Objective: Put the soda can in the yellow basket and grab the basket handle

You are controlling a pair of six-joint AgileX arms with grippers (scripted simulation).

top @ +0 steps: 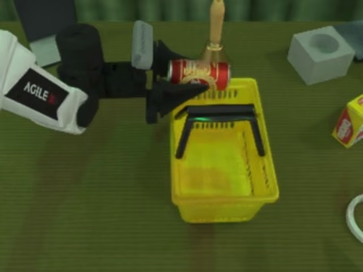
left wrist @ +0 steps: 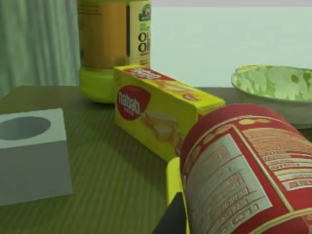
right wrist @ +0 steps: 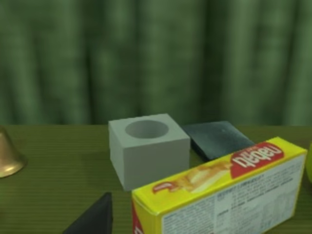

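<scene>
The left pincer [top: 173, 79] pinches the soda can [top: 198, 73] from the side, one finger at the can's 12 o'clock face and one at its 6 o'clock face, so the can is carried lying down. Its long axis runs from 9 to 3 o'clock in the top view, one end toward the pincer's wrist and the other pointing to 3 o'clock. It hangs above the 12 o'clock rim of the yellow basket [top: 266, 190], probably so it can drop inside. The basket handle [top: 218, 111] stands raised across the basket just beyond, at the can's 6 o'clock. A brass bell [top: 214, 42] stands behind the can on the worktop [top: 102, 198]. The right arm is out of view.
</scene>
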